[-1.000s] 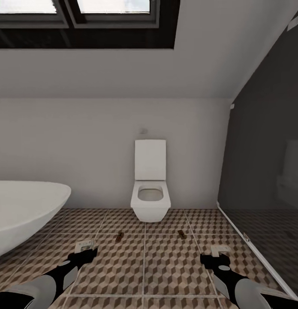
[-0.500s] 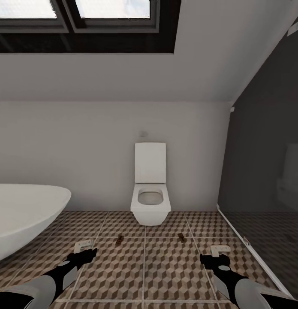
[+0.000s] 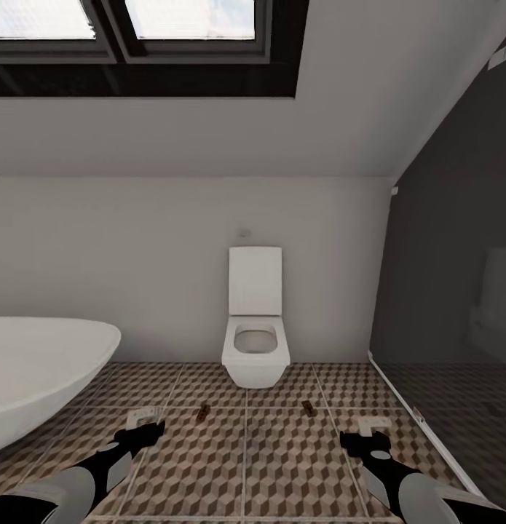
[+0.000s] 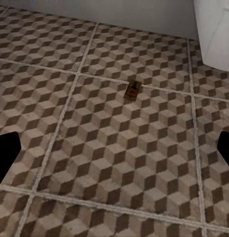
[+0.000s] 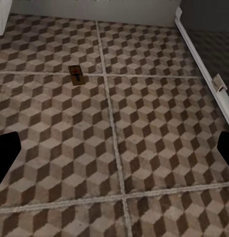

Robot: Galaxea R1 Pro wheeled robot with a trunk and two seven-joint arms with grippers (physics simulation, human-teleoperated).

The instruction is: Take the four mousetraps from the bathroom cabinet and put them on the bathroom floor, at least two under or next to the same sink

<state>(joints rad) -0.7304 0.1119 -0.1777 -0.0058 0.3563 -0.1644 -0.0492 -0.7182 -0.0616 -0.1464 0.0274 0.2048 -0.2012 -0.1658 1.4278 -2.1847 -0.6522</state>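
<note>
Two mousetraps lie apart on the cube-patterned bathroom floor (image 3: 282,466) in front of the toilet, one to the left (image 3: 202,413) and one to the right (image 3: 307,406). The left wrist view holds the left mousetrap (image 4: 132,91), and the right wrist view holds the right mousetrap (image 5: 75,75). My left gripper (image 3: 146,419) and right gripper (image 3: 373,423) hover well above the tiles, short of the traps. Both are open and hold nothing, with dark fingertips (image 4: 5,158) (image 5: 4,158) at the frame edges. The cabinet and the sink are out of view.
A white wall-hung toilet (image 3: 255,342) stands against the far wall. A white oval bathtub (image 3: 41,371) fills the left side. A dark glass shower wall (image 3: 449,306) with a pale floor rail (image 5: 203,64) bounds the right. A skylight sits overhead.
The whole head view has shifted, so toilet, tub and traps sit slightly lower in the picture. The traps have not moved on the tiles, and both arms hold their pose.
</note>
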